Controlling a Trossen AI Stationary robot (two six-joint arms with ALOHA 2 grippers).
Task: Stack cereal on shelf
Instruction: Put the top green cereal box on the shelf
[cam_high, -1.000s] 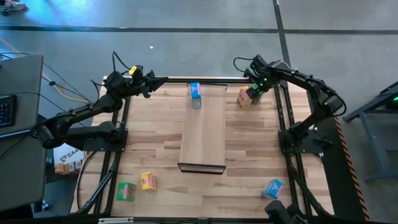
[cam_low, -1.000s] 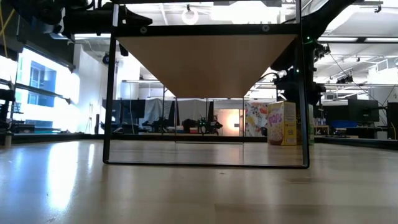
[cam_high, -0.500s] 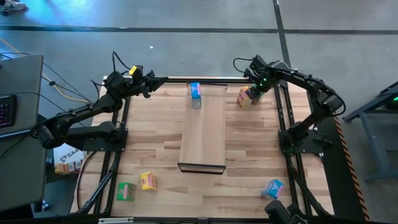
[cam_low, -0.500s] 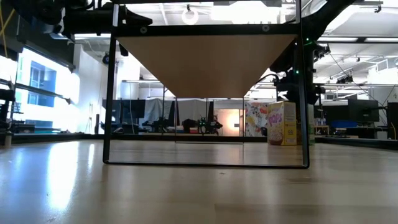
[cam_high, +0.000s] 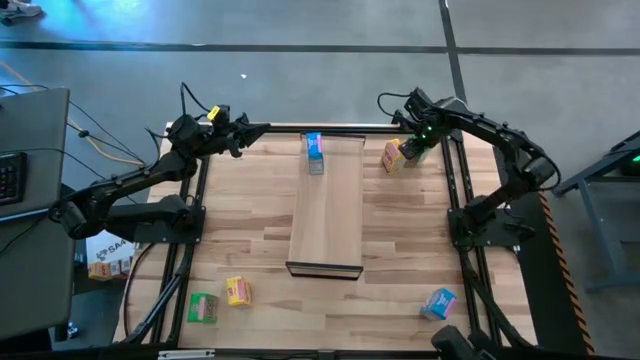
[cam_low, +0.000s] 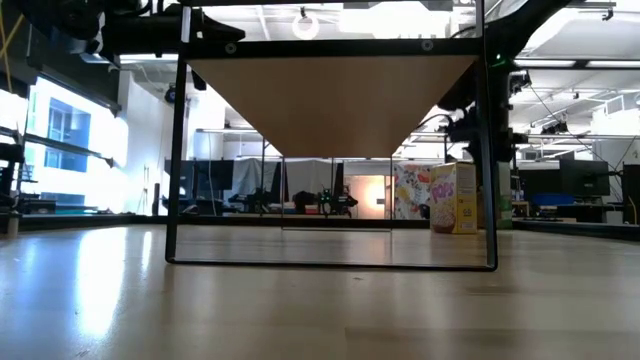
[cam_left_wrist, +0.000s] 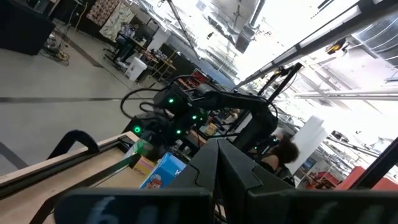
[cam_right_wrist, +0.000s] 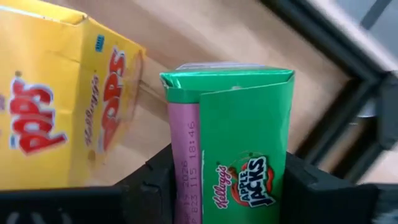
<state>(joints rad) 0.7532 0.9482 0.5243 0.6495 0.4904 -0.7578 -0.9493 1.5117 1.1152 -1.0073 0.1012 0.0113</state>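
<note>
The shelf is a light plank running near to far across the middle of the table. One blue cereal box stands on its far end. My right gripper is at the table's far right, shut on a green box. A yellow box stands on the table right beside it and also shows in the right wrist view. My left gripper waits shut and empty over the far left corner. A green box and a yellow box lie near left. A blue box lies near right. My right gripper pinches the green box between its two fingers, one on the narrow purple side and one on the opposite side. The fingers come from above, slanting in from the far right. The box stands upright with its top flap facing the camera. Its bottom is hidden.
Black frame rails run along both side edges of the table, close to my right gripper. The shelf stands on a black frame above the tabletop. Bare shelf surface lies nearward of the blue box.
My right gripper has shifted slightly toward the table's far right corner with the green box. The yellow box stays standing beside it.
</note>
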